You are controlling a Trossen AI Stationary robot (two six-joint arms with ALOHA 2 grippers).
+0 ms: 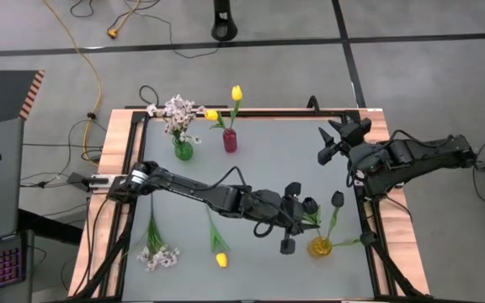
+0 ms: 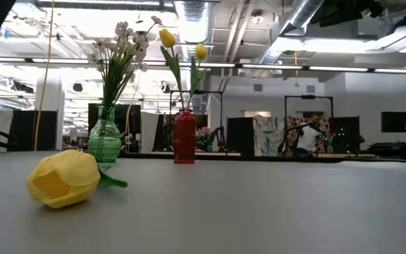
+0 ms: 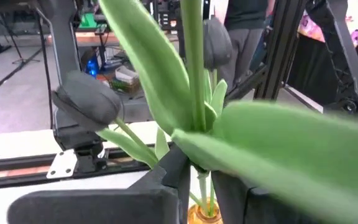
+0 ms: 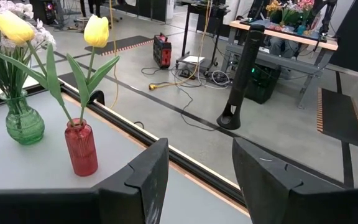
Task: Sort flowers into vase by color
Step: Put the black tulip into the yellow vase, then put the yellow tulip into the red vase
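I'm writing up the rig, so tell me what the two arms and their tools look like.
Both arms are dark, near-black and jointed, with black cables running along them. The left arm has a silver-white collar near its base. The left tool and the right tool have blocky, matte black fingers with angular edges.

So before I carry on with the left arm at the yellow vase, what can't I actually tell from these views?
- Whether the dark tulip's stem is gripped: the left wrist view is partly covered by a blurred leaf.
- Yellow vase: outside the low view; only its rim shows in the left wrist view.
- Left gripper: in the high view its fingers merge with the dark tulips.
- White spray on the table: outside the low view, individual blossoms too small from above.
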